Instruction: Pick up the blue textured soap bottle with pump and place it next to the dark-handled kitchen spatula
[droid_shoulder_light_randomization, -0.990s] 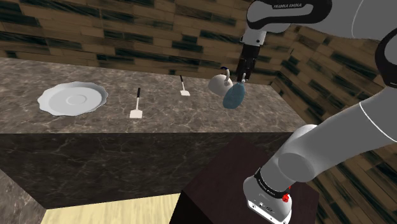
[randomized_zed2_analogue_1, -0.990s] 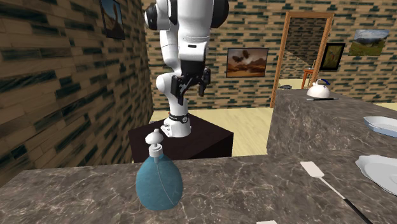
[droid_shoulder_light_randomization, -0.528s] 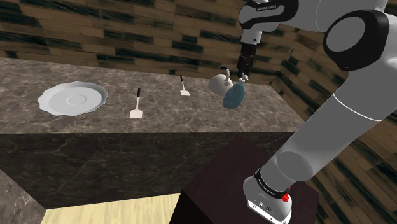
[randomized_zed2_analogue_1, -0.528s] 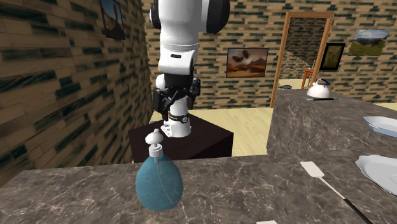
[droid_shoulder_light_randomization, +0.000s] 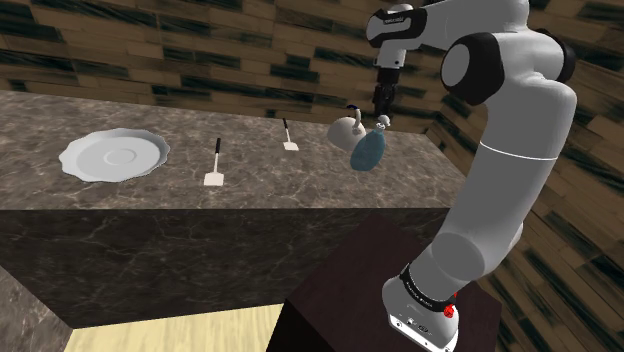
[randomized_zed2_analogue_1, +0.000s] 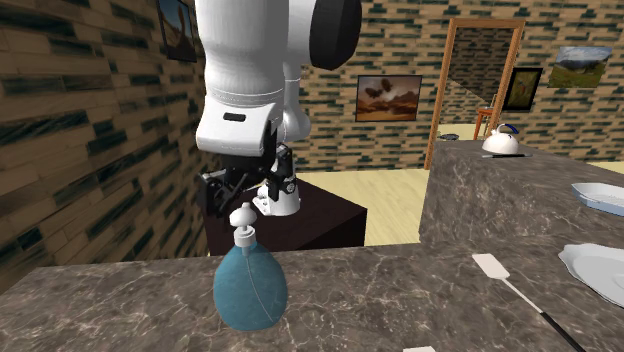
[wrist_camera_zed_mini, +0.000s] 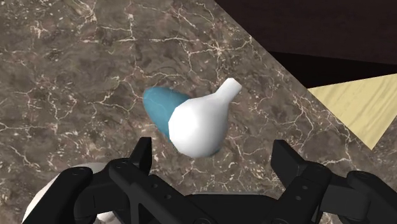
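1. My claw (wrist_camera_zed_mini: 210, 151) hung straight above the blue soap bottle (wrist_camera_zed_mini: 158, 107). Its fingers (wrist_camera_zed_mini: 141, 156) were spread wide and clasped nothing.
2. The bottle stood on the dark veined counter (droid_shoulder_light_randomization: 250, 185), with its white pump (randomized_zed2_analogue_1: 243, 215) close below my fingertips and untouched.
3. A white kettle (droid_shoulder_light_randomization: 345, 130) sat just beside the bottle.
4. Past the kettle from the bottle lay the nearer spatula (droid_shoulder_light_randomization: 288, 135), and well beyond it the farther spatula (droid_shoulder_light_randomization: 214, 166). Both had dark handles.
5. A white plate (droid_shoulder_light_randomization: 113, 156) lay farthest from the bottle.
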